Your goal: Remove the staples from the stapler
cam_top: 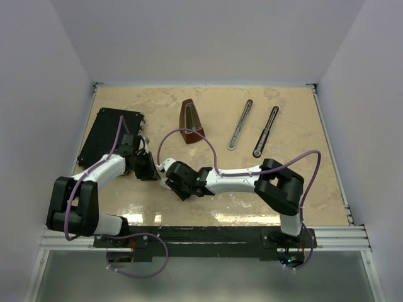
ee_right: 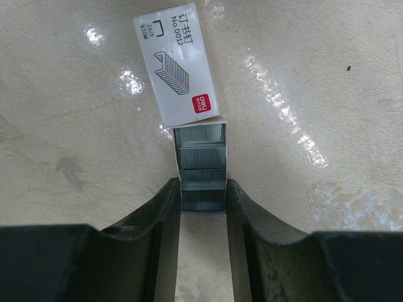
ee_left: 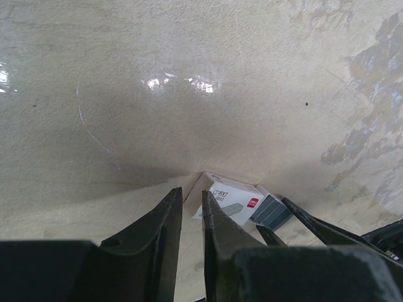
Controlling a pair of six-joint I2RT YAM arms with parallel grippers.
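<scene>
Re slim black stapler with silver metal parts (cam_top: 240, 124): lying as two long thin bars far right on the pale marble-look surface (cam_top: 302, 189), beside the brown pyramid-shaped metronome (cam_top: 191, 123), well apart from both arms. Probably rigid, fairly light, slick on the metal. Best pinched across the narrow width near mid-length.

Re silvery-grey ridged staples (ee_right: 201, 170): stacked in the open drawer of a small white cardboard staple box (ee_right: 181, 63), centre-left. Likely very light and brittle, liable to snap apart under a hard squeeze. Best taken by the long sides.

Right end effector (ee_right: 201, 187): clamped on the drawer end, staples between the pads. Forearm low, reaching left across the front.

Left end effector (ee_left: 192, 204): nearly pressed together, holding nothing, just beside the box, elbow folded.
</scene>
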